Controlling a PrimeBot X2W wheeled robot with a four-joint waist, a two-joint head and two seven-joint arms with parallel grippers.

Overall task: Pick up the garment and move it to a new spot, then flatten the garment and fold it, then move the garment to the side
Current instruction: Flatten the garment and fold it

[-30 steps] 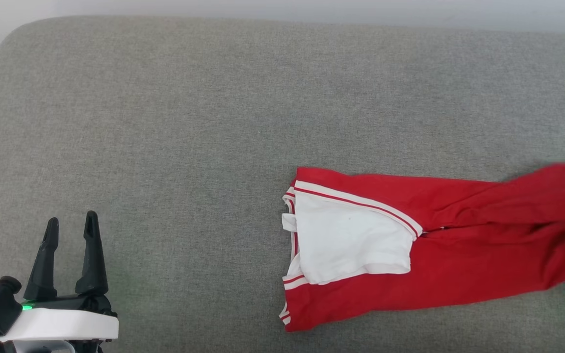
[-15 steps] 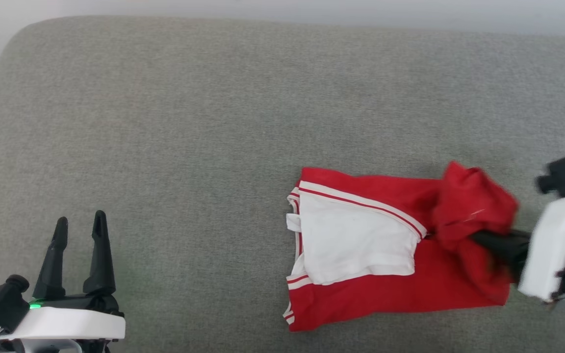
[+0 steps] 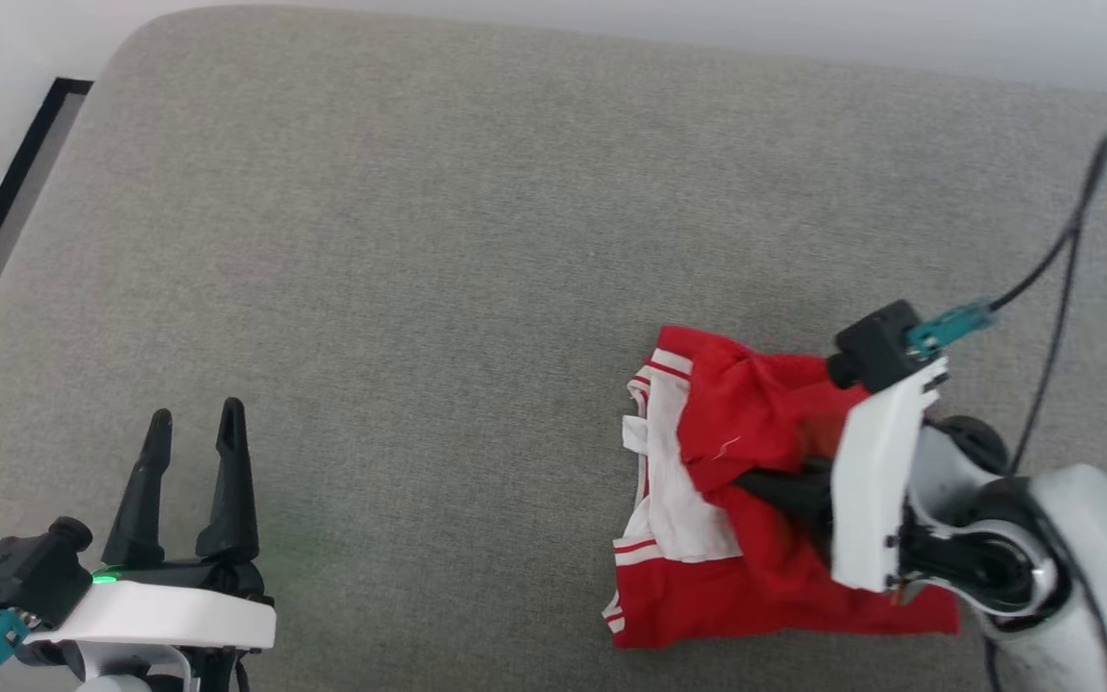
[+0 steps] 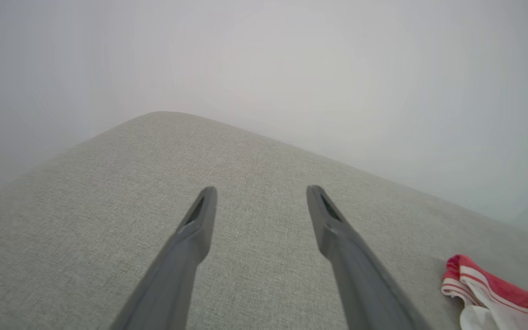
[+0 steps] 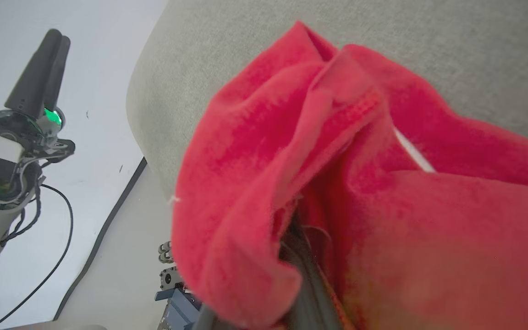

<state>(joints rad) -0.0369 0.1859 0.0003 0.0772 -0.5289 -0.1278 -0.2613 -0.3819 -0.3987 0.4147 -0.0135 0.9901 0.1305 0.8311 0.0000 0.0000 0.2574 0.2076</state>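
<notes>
Right tool (image 3: 767,481) is clenched on a bunched fold of the red jersey T-shirt (image 3: 707,605), its dark fingers (image 3: 794,488) half buried in cloth that is lifted over the white sleeve (image 3: 683,490) with striped trim. The rest of the shirt lies on the grey fabric surface (image 3: 419,240), right of centre. Left tool (image 3: 193,423) stands spread wide and empty at the near left, well apart from the shirt.

1 red-and-white garment (image 3: 765,423); 2 grippers: 1 left gripper (image 3: 195,413), 1 right gripper (image 3: 750,481); 1 grey padded surface (image 3: 419,240) underneath.
</notes>
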